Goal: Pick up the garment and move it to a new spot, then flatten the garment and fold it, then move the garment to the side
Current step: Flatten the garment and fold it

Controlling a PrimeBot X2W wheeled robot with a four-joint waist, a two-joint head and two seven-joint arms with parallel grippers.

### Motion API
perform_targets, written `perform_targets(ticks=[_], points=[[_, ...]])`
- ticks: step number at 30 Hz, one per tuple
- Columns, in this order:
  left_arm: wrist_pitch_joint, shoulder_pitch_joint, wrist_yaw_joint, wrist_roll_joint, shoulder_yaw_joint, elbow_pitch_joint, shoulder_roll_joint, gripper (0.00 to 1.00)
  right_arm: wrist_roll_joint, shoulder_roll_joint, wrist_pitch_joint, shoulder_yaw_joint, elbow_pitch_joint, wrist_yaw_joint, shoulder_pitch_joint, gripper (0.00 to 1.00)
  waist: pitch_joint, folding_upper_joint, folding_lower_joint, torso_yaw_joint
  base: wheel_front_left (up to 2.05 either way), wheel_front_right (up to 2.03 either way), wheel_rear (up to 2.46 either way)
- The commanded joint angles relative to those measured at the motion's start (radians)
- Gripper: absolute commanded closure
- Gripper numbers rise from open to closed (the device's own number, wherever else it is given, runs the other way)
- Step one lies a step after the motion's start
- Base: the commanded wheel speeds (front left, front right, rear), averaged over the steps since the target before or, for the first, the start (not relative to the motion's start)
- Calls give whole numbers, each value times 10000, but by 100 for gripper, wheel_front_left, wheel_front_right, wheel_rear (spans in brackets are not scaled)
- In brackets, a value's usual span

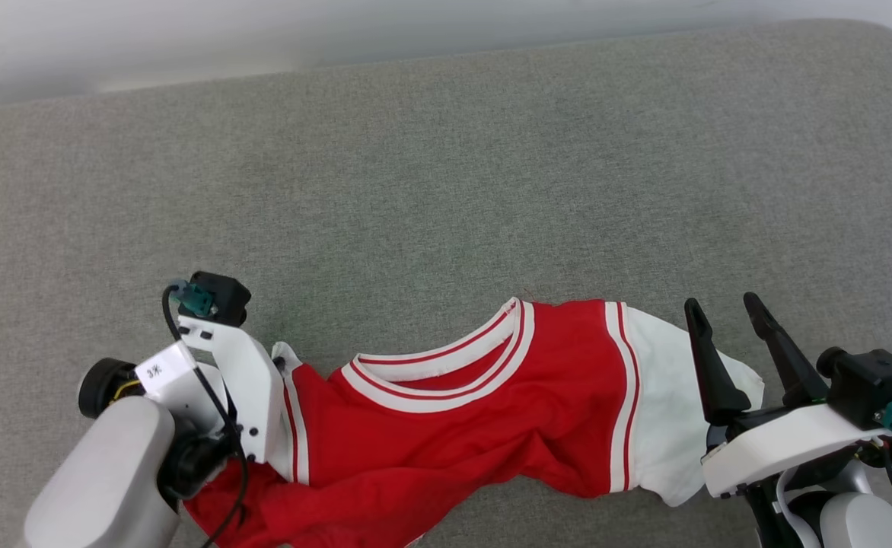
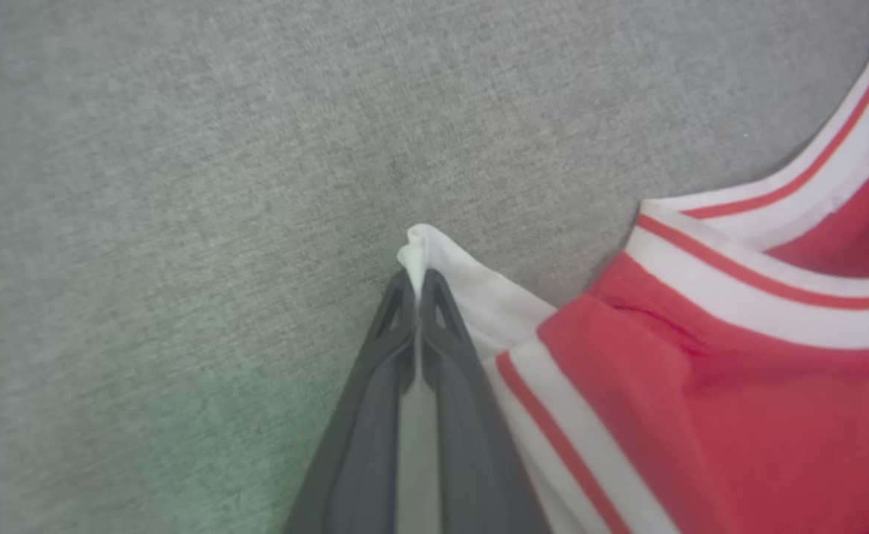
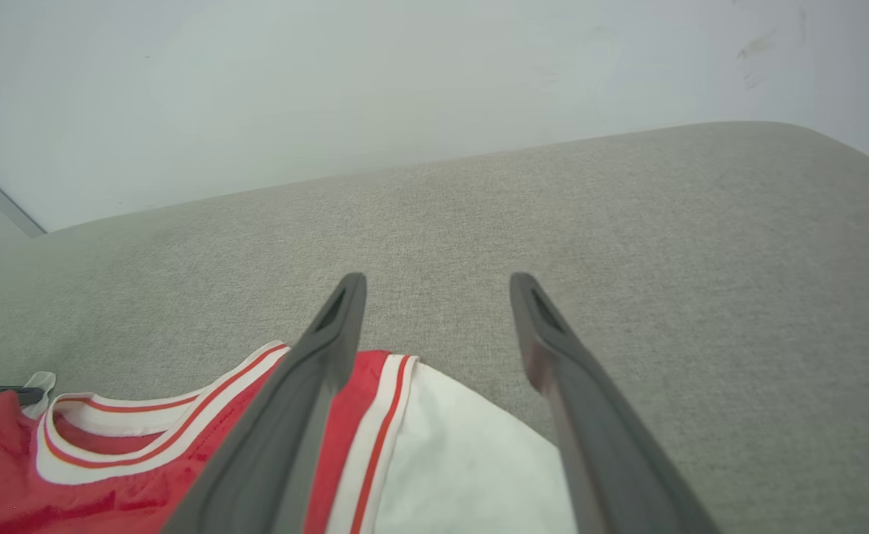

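The garment [image 1: 492, 434], a red tee w/ white sleeves & red-white striped trim, lay crumpled across the near part of the grey fabric surface [image 1: 446, 190]. Its neckline [image 1: 423, 402] faced the far side, and the red body was bunched up & ran off the bottom edge of the head view on the robot's left. L gripper [image 2: 420, 280] was clamped on the garment: in the left wrist view its two dark fingers met w/ a small fold of the left-side sleeve [image 2: 479, 297] pinched btwn them, the fold's tip poking out just past the fingertips. In the head view that arm's white wrist housing [image 1: 244, 380] sat over the same sleeve end. R gripper [image 1: 722, 304] had its jaws spread wide w/ nothing btwn them. It sat over the right-side sleeve [image 1: 667, 411], one finger crossing the white cloth, the other near its outer edge. Those fingers weren't touching the fabric. In the right wrist view a pale wall [image 3: 405, 74] stood behind the surface's far edge.
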Motion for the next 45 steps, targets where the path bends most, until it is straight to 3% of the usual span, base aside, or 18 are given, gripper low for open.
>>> perform_targets(ticks=[1, 8, 19, 22, 26, 27, 28, 29, 36, 45], points=[[-275, -125, 125, 38, 89, 120, -24, 100, 24, 20, -56, -20, 32, -3, -136, 0, -13, 0, 0, 18, 0, 0, 0], [-1933, -630, 974, 214, 1188, 192, 71, 100, -10, 20, -59, -161, 87, -3, -209, 0, 19, 0, 0, 90, 0, 0, 0], [-2175, 249, 2159, -572, 2775, 577, 571, 100, 21, 19, -181, -257, 167, -3, -309, 0, 346, 0, 0, 82, 0, 0, 0], [-2218, 677, 2222, -801, 2961, 662, 545, 100, -13, 19, -239, -358, 192, -3, -375, 0, 400, 0, 0, 84, 0, 0, 0], [-2314, 981, 1918, -1212, 2931, 615, 144, 100, -97, 17, -291, -540, 229, -3, -364, 0, 290, 0, 0, 203, 0, 0, 0], [-2407, 1015, 1837, -1284, 2927, 570, 45, 87, -125, 19, -281, -589, 237, -3, -336, 0, 223, 0, 0, 246, 0, 0, 0], [-2604, 1030, 1769, -1302, 2954, 512, -16, 32, -146, 17, -294, -654, 230, -3, -312, 0, 130, 0, 0, 279, 0, 0, 0], [-2785, 1071, 1698, -1267, 2944, 466, -53, 0, -145, 16, -304, -698, 229, -3, -286, 0, 30, 0, 0, 303, 0, 0, 0], [-4402, 1551, 1466, -826, 2807, -285, -384, 0, -235, 18, -37, -849, 180, -3, 70, 0, -863, 0, 0, 464, 0, 0, 0], [-6437, 2341, 1535, 472, 2126, -1894, -652, 0, -279, 16, 439, -881, -83, -3, 530, 0, -1554, 0, 0, 556, 0, 0, 0]])
